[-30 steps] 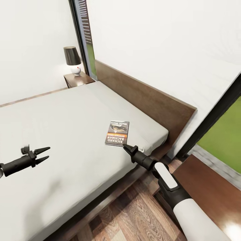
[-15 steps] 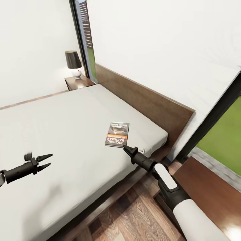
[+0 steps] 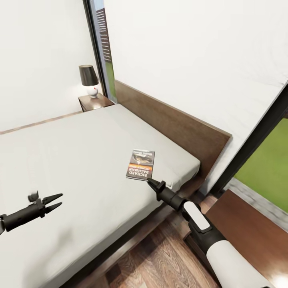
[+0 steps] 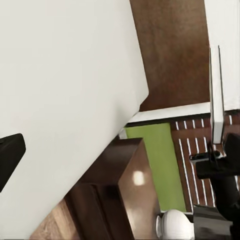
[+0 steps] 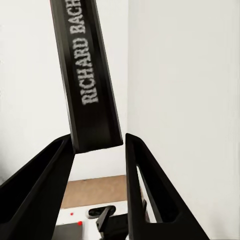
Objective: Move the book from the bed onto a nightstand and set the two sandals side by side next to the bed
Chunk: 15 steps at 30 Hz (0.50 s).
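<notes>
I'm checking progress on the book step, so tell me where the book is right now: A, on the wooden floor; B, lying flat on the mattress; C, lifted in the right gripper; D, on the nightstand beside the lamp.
C: the book is lifted above the bed, with the right gripper closed on its near edge.

Access around book: open above and below.
Mattress (image 3: 80, 160) bare beneath lifted book (image 3: 140, 165); headboard (image 3: 172, 128) walls off far side. Right gripper (image 3: 150, 182) at book's near edge, fingers closed astride its spine. Far nightstand (image 3: 94, 102) top partly taken by lamp (image 3: 89, 80).
</notes>
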Available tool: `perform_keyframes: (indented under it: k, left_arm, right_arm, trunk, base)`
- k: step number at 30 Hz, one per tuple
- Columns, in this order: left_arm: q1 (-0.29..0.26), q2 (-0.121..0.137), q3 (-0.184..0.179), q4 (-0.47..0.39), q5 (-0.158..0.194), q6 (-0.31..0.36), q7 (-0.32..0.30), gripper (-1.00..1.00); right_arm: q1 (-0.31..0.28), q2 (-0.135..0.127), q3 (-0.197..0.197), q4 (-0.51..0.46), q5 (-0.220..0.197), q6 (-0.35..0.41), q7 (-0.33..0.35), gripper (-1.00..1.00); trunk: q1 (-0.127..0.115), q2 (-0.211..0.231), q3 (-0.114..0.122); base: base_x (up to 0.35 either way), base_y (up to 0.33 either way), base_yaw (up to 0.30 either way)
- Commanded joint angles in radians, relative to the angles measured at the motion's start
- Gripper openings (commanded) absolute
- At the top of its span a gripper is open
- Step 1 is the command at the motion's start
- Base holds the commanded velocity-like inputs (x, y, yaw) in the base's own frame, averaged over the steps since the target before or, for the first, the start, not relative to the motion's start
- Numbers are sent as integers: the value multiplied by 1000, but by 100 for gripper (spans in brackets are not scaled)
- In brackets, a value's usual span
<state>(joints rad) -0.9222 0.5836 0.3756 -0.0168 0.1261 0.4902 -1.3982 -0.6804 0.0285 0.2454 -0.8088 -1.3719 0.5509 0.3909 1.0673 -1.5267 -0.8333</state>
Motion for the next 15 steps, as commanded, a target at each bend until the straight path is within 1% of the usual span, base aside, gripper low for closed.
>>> perform_keyframes:
  k: [1,2,6,9,15]
  left_arm:
    - [2,1,-8,1,9,8,-8,100]
    - [5,1,-9,1,9,2,-14,100]
    - [9,3,-8,1,8,-19,-21,100]
    - [10,3,-8,1,8,-29,-22,100]
    - [11,4,-9,1,8,-40,-16,100]
  right_arm:
    - [-1,0,0,6,1,4,7,-100]
    - [-1,0,0,13,17,3,17,-100]
    - [-1,0,0,23,52,1,36,-100]
    - [-1,-1,0,26,63,0,47,-100]
    - [1,-3,-1,27,70,0,76,-100]
  trunk:
    - [0,0,1]
    - [0,0,3]
    - [0,0,9]
    - [0,0,14]
    - [0,0,24]
  base:
    - [0,0,0]
    - [0,0,0]
    - [0,0,0]
    - [0,0,0]
    - [0,0,0]
